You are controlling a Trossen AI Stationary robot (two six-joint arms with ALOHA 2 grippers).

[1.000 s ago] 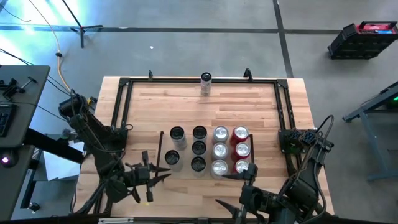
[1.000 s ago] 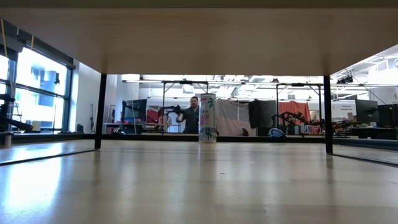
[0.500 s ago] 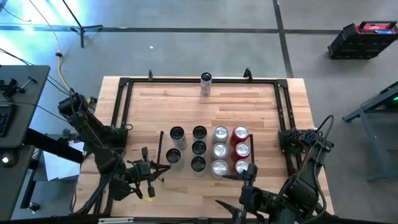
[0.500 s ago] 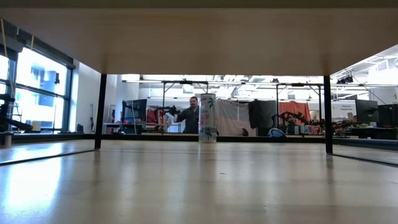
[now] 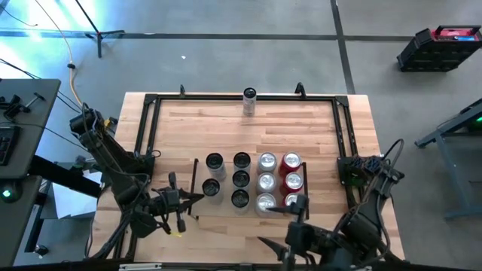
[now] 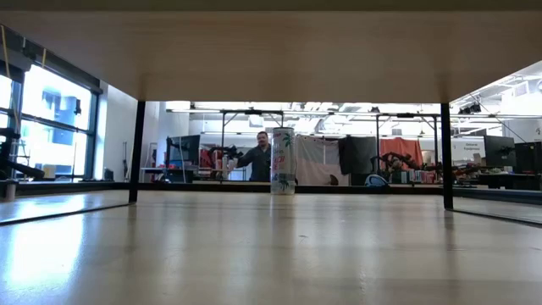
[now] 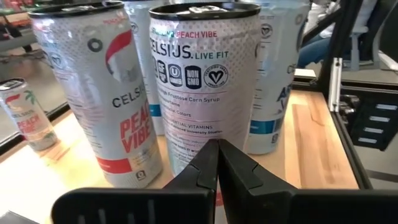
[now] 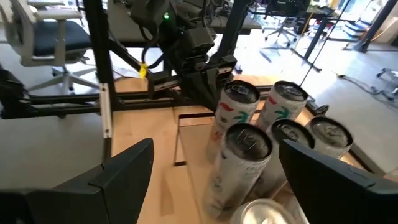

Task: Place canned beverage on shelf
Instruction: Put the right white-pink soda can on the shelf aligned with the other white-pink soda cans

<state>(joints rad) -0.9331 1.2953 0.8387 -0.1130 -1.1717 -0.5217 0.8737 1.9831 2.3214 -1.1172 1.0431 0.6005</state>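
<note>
The left gripper (image 7: 217,163) had been closed empty within the last second, its fingertips pressed together just short of the nearest can (image 7: 205,81) at the shelf's (image 5: 305,175) left edge; the release there was judged finished. The right gripper (image 8: 211,180) was kept wide open near the shelf's front right corner, holding nothing. One lone can (image 5: 249,102) was left standing well beyond the shelf, at the far rail. The cans were seen as tall, smooth printed-metal cylinders; the shelf as flat pale wood edged by thin black rails.
</note>
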